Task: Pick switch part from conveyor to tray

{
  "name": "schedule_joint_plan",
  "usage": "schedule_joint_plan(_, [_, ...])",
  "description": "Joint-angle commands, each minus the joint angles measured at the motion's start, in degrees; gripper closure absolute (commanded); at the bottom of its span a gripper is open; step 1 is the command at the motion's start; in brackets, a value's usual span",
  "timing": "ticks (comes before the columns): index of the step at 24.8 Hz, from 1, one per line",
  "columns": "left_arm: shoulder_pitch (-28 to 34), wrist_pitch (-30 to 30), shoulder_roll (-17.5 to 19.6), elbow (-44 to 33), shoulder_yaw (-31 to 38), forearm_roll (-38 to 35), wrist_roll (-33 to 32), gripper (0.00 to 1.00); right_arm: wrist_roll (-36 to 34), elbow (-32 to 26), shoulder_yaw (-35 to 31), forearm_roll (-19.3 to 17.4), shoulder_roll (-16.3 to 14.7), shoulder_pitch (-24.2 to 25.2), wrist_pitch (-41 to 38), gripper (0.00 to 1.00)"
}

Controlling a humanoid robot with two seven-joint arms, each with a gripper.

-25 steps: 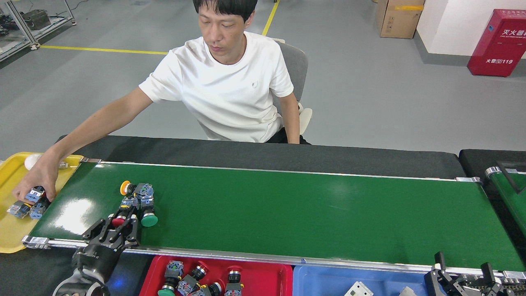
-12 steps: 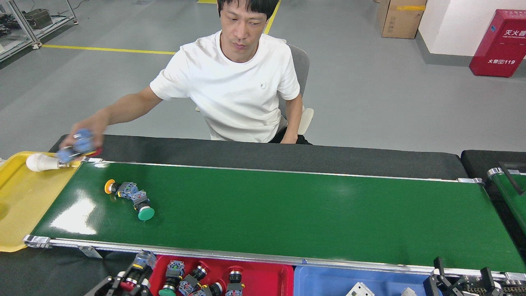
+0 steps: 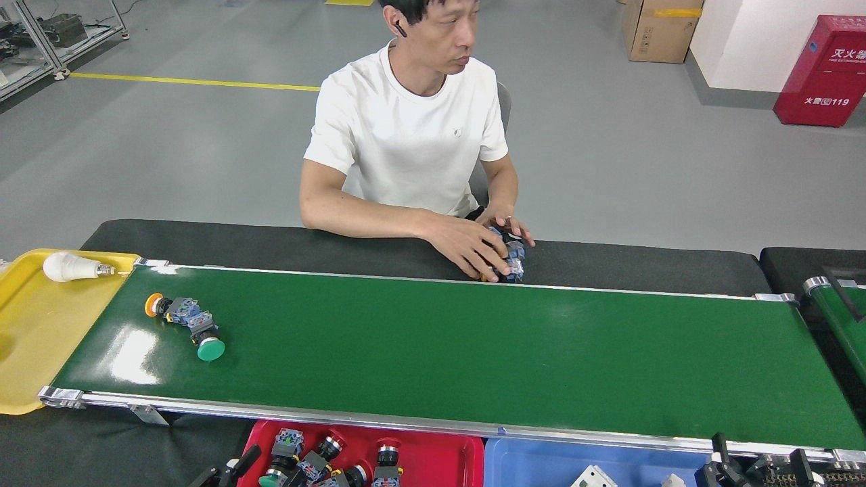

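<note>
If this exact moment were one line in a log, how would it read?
glossy dark-green conveyor belt: orange-capped switch part, green-capped switch part | red plastic tray: several switches | left gripper: over tray corner | person's hands: holding blue parts

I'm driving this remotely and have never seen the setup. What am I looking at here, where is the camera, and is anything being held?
The one picture is from the robot's head, looking forward and down. The long green conveyor crosses the view. Two switch parts, one orange-capped and one green-capped, lie on its left end. Below it sit a red tray holding switch parts and a blue tray. A yellow tray at left holds a light bulb. Only the tips of the left gripper and the right gripper show at the bottom edge; I cannot tell their state. The person's hands opposite hold switch parts.
</note>
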Motion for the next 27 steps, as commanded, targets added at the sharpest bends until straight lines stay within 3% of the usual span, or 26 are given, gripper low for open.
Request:
schedule_joint_plan(1, [-1.61, 0.7, -1.8, 0.06, 3.26, 0.38, -0.84, 0.0, -0.2, -0.71, -0.21, 0.08, 0.03, -0.12, 0.1, 0.01])
schedule_joint_plan(3, [-4.51, 1.66, -3.2, 1.73, 6.78, 0.38, -2.6, 0.0, -0.29, -0.71, -0.21, 0.08, 0.03, -0.03, 0.1, 0.01])
schedule_joint_plan(7, [-12.6, 8.78, -2.41, 9.55, 8.19, -0.32, -3.03, 0.0, -0.29, -0.63, -0.21, 0.17, 0.03, -0.03, 0.1, 0.01])
schedule_joint_plan(14, [-28.24, 16.69, 6.46, 31.08, 8.1, -2.08, -1.1, 0.0, -0.37, -0.1, 1.72, 0.17, -0.24, -1.0, -0.33, 0.01])
schedule_joint_plan(22, [-30.88, 21.79, 12.62, 41.89, 9.94, -1.72, 0.31, 0.02, 1.03, 3.77, 9.81, 0.34, -0.76, -10.93, -0.86, 0.01])
schedule_joint_plan(23, [-31.67, 23.37, 14.29, 44.62, 9.5, -1.9, 0.66, 0.1, 1.65, 4.82, 10.51, 0.34, -0.76, -12.6, -0.86, 0.01])
schedule_joint_plan(24, [-32.99, 24.25, 15.78, 48.05, 9.07, -1.9, 0.83, 0.25, 2.0, 5.7, 10.78, 0.26, -0.76, -14.36, -0.86, 0.01])
schedule_joint_plan(26, [-37.56, 24.07, 18.42, 55.52, 7.57, -1.64, 1.01, 0.38, 2.0, 6.49, 11.3, 0.34, -0.76, -16.03, -0.86, 0.01])
schedule_joint_plan(27, [-40.37, 23.63, 19.82, 59.74, 6.87, -1.46, 1.8, 0.52, 2.0, 6.58, 11.3, 0.34, -0.85, -16.03, -0.86, 0.01])
